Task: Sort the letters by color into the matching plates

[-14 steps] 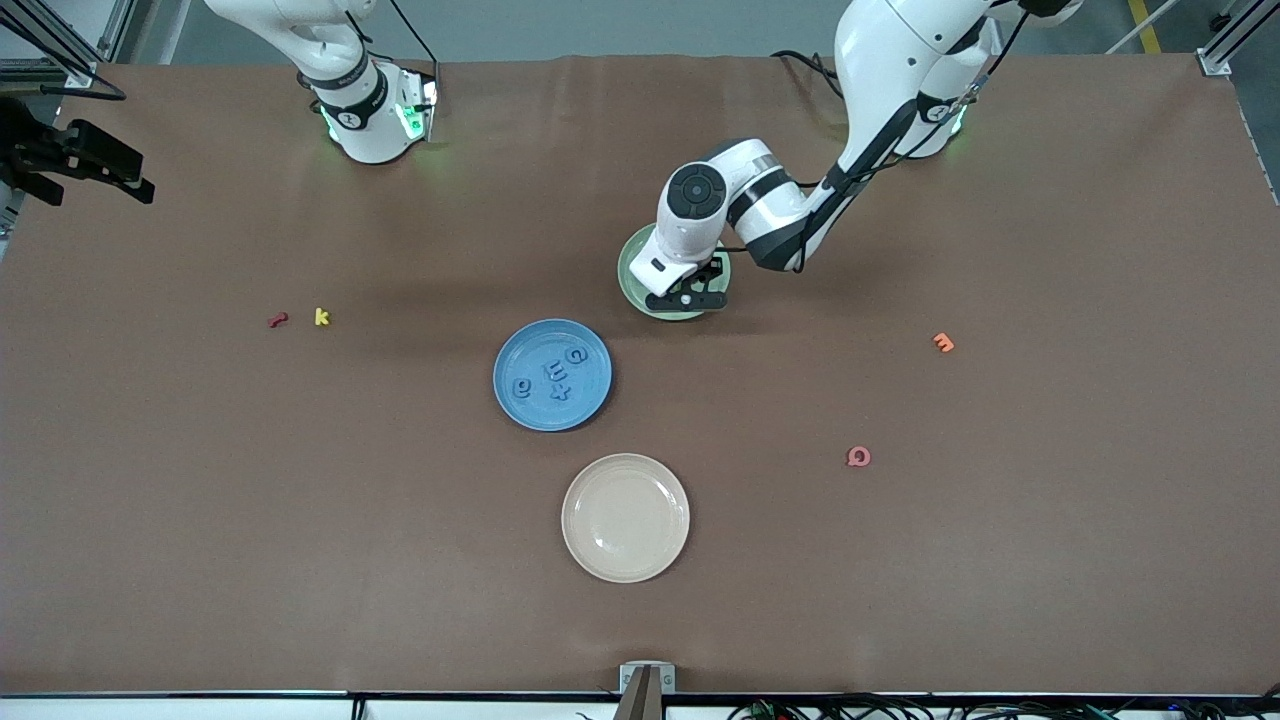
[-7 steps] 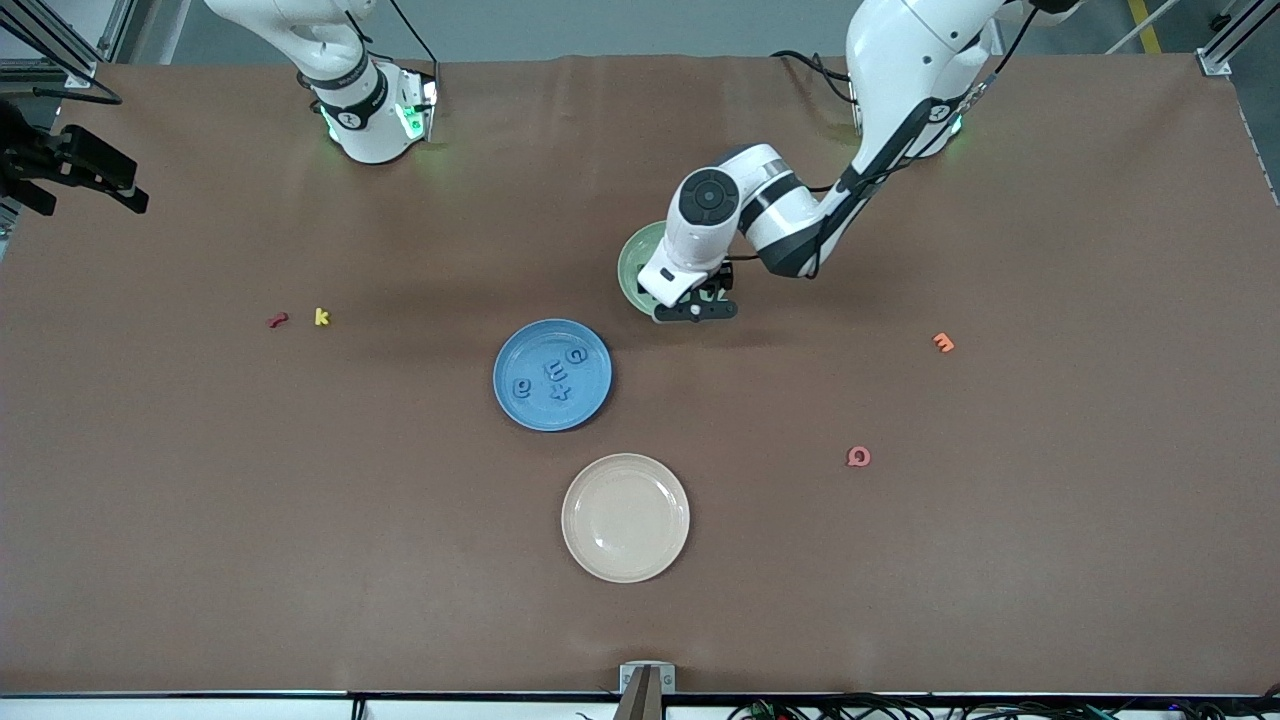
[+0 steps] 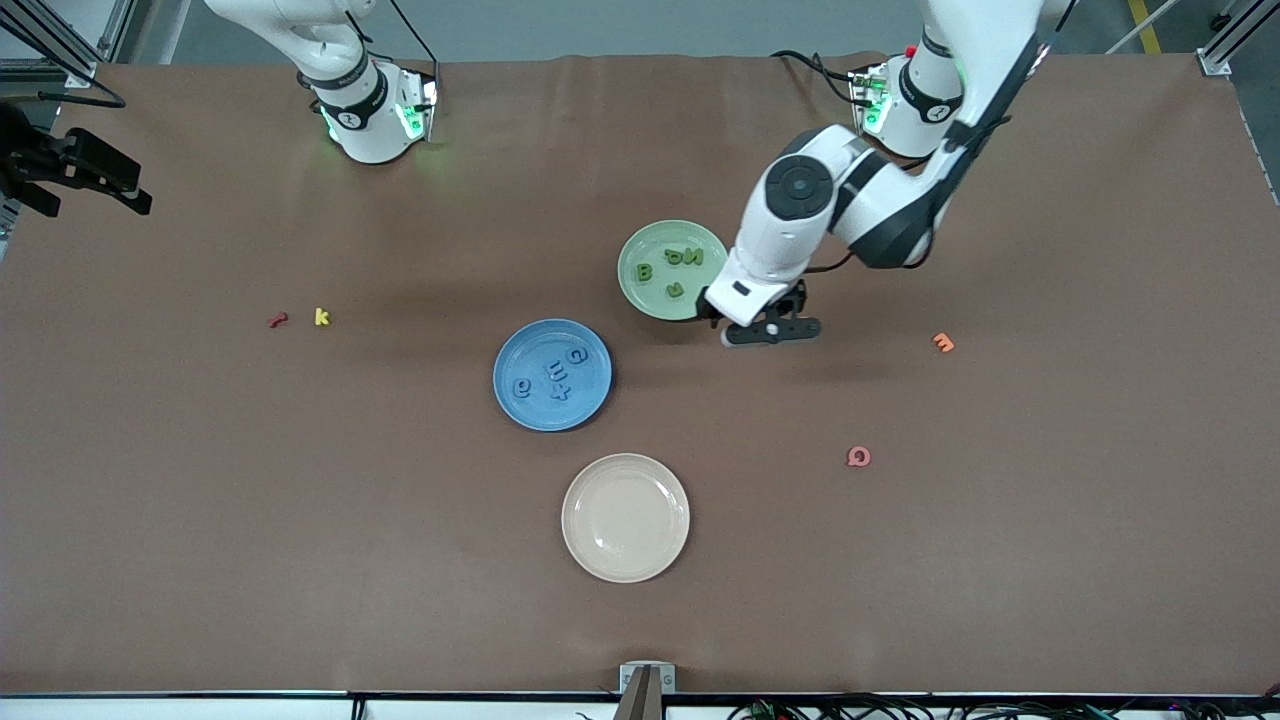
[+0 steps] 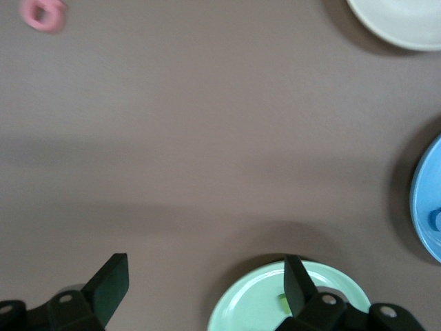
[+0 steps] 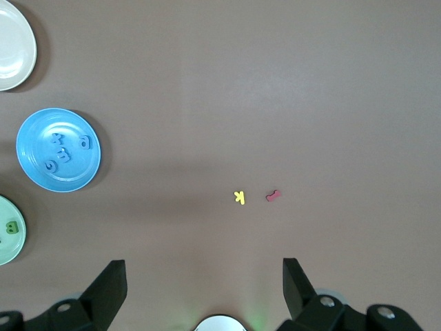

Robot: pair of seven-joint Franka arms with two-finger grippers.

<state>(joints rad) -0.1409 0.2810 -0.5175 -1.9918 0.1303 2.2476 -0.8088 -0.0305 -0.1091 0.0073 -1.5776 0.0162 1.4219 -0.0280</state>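
The pale green plate [image 3: 655, 245] holds several green letters [image 3: 645, 272]. The blue plate [image 3: 552, 340] lies nearer the front camera and holds several blue letters [image 3: 553, 371]. My left gripper [image 3: 765, 328] is open and empty, well above the bare table beside the green plate, toward the left arm's end. In the left wrist view the green plate's rim [image 4: 241, 307] shows behind one finger [image 4: 296, 276]. My right gripper [image 5: 204, 276] is open and empty, held high over the right arm's end, waiting. That view shows the blue plate [image 5: 34, 138] and the green plate's edge [image 5: 5, 248].
A cream plate [image 3: 625, 517] lies nearest the front camera. An orange letter [image 3: 943, 342] and a pink letter [image 3: 858, 456] lie toward the left arm's end. A yellow k [image 3: 321, 316] and a red letter [image 3: 277, 320] lie toward the right arm's end.
My left gripper has moved off the green plate toward the left arm's end, uncovering the green letters in it. The right arm has barely moved.
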